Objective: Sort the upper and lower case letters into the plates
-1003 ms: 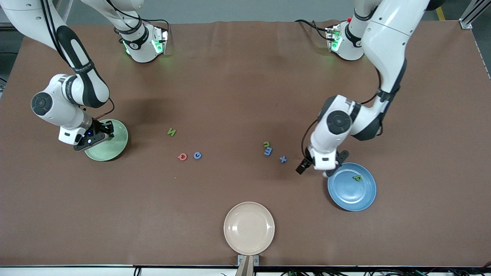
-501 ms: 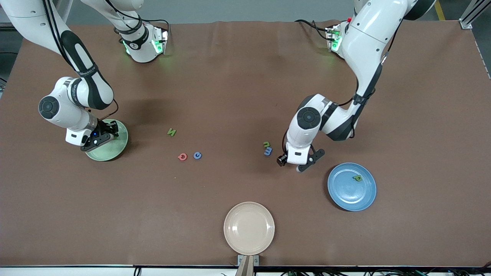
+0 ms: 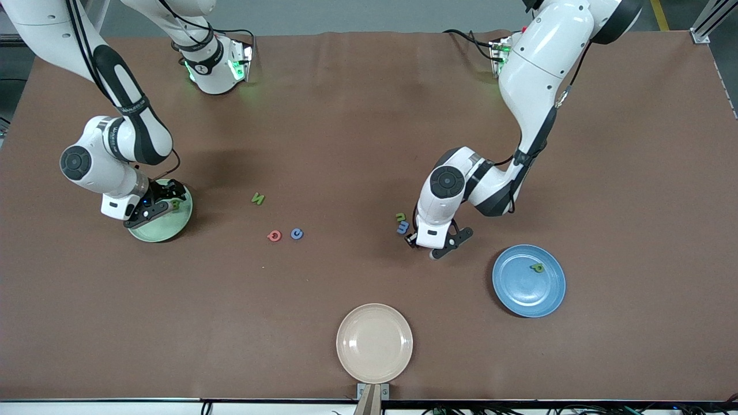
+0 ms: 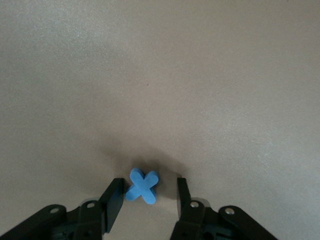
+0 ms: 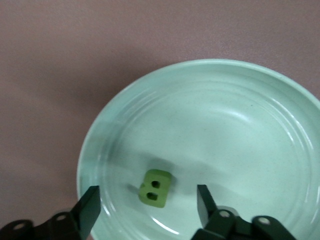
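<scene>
My left gripper (image 3: pixel 426 244) is open and low over the table. A blue letter x (image 4: pixel 142 186) lies on the cloth between its fingers, close to one finger (image 4: pixel 114 197); the hand hides it in the front view. My right gripper (image 3: pixel 151 208) is open above the pale green plate (image 3: pixel 173 222). A green letter B (image 5: pixel 156 187) lies loose in that plate (image 5: pixel 240 130) and also shows in the front view (image 3: pixel 174 203). The blue plate (image 3: pixel 519 288) holds one green letter (image 3: pixel 538 267).
Loose letters lie mid-table: a green N (image 3: pixel 258 199), a red Q (image 3: pixel 274 236), a blue o (image 3: pixel 296 234), and a green n (image 3: pixel 400 217) against a blue m (image 3: pixel 402 227) beside the left hand. A cream plate (image 3: pixel 374 343) sits at the front edge.
My left arm has moved from the blue plate's rim toward the right arm's end, down over the blue x. My right hand shifted slightly, and the green B now shows in the green plate.
</scene>
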`<state>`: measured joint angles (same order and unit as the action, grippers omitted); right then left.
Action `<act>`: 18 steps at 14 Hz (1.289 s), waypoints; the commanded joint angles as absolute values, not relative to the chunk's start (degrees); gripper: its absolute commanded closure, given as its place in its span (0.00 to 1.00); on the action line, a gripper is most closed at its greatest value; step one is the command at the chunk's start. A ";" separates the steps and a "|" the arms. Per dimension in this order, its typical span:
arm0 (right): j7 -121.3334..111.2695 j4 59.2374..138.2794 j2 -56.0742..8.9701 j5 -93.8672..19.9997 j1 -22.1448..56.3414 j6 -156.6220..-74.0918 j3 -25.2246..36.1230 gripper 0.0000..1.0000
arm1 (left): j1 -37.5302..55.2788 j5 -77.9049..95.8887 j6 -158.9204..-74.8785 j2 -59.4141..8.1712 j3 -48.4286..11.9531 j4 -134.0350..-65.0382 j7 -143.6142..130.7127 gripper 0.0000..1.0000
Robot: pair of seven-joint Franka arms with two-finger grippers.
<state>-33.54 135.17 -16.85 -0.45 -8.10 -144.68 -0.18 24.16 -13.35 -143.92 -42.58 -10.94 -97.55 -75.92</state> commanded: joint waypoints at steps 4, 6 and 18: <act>-5.94 135.35 -11.69 -2.01 1.38 -137.90 -0.35 0.03 | 23.82 -14.50 -143.44 -43.77 -10.46 -96.33 -74.97 0.99; 5.74 135.26 -11.78 -7.18 6.57 -138.16 -0.35 0.03 | 23.21 -14.41 -141.08 -42.81 -10.37 -96.07 -74.97 1.00; 39.29 133.77 -20.03 -11.95 21.62 -150.91 0.18 0.01 | 4.93 -13.62 -128.23 -37.61 -11.25 -91.94 -51.95 0.94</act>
<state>38.57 133.62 -18.94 -10.65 20.32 -149.71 -0.65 6.77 -13.47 -128.44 -36.70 -10.37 -91.49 -54.20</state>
